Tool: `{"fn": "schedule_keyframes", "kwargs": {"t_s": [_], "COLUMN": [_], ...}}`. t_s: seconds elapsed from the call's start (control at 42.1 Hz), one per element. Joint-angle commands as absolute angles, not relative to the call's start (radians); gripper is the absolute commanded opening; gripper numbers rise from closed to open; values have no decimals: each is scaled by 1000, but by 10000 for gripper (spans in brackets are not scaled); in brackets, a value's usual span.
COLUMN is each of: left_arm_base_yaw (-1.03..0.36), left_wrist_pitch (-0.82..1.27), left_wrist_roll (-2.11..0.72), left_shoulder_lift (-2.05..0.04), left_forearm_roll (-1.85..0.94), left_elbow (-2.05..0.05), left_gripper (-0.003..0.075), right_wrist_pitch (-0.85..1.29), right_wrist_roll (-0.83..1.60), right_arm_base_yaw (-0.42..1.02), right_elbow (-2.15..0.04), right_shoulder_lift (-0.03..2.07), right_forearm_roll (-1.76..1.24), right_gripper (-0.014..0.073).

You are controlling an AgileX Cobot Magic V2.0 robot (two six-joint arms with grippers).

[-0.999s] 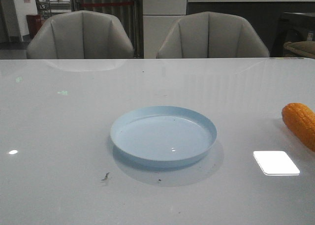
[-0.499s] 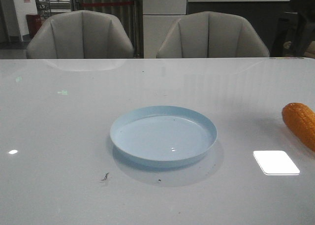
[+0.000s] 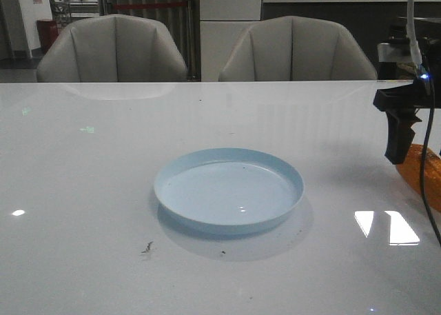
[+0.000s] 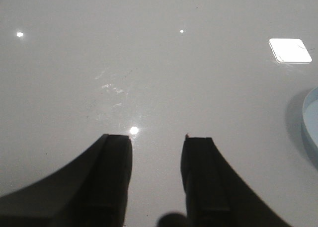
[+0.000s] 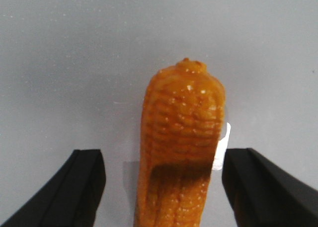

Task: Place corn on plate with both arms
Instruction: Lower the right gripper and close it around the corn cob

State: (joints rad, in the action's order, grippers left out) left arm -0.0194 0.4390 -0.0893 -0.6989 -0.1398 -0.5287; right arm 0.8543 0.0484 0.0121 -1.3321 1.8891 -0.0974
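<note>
The pale-blue plate sits mid-table with nothing on it; its rim shows at the edge of the left wrist view. The orange corn lies on the table at the far right, its far end covered by my right arm, which carries a small blue light. In the right wrist view the corn lies lengthwise between the fingers of my right gripper, which stands open and clear of the cob on both sides. My left gripper is open over bare table, apart from the plate, and is out of the front view.
Two grey chairs stand behind the table's far edge. A black cable hangs from the right arm across the corn. A bright light reflection and small dark specks mark the glossy tabletop.
My right arm has come into the front view from the right and dropped over the corn, now hiding its far end. Plate and corn have not moved.
</note>
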Motion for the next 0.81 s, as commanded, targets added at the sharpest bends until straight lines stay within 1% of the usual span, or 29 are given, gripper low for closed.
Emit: {"fn": "schedule_keyframes", "kwargs": {"t_s": [0.0, 0.238, 0.285, 0.357, 0.404, 0.499, 0.666, 0.785], "left_arm_base_yaw": [-19, -19, -19, -19, -19, -19, -19, -19], "left_wrist_pitch": [354, 354, 354, 354, 354, 354, 354, 354], "left_wrist_roll": [-82, -82, -82, -82, -82, -82, -82, -82], "left_shoulder_lift": [-693, -693, -693, -693, -693, -693, -693, -693], "left_forearm_roll": [-154, -154, -154, -154, -154, -154, -154, -154], "left_elbow": [-557, -557, -557, -557, -557, -557, -557, -557], "left_gripper": [330, 330, 330, 330, 330, 330, 330, 330], "right_wrist_pitch": [825, 840, 839, 840, 845, 848, 915, 969], "right_wrist_roll": [56, 56, 56, 56, 60, 73, 73, 74], "right_arm_base_yaw": [9, 9, 9, 9, 9, 9, 23, 63], "right_elbow": [-1365, -1365, -1365, -1365, -1365, -1369, -1458, -1584], "right_shoulder_lift": [1860, 1895, 1895, 1895, 1895, 1895, 1895, 1895], "right_forearm_roll": [-88, -86, -85, -83, -83, -83, -84, -84], "right_gripper": [596, 582, 556, 479, 412, 351, 350, 350]}}
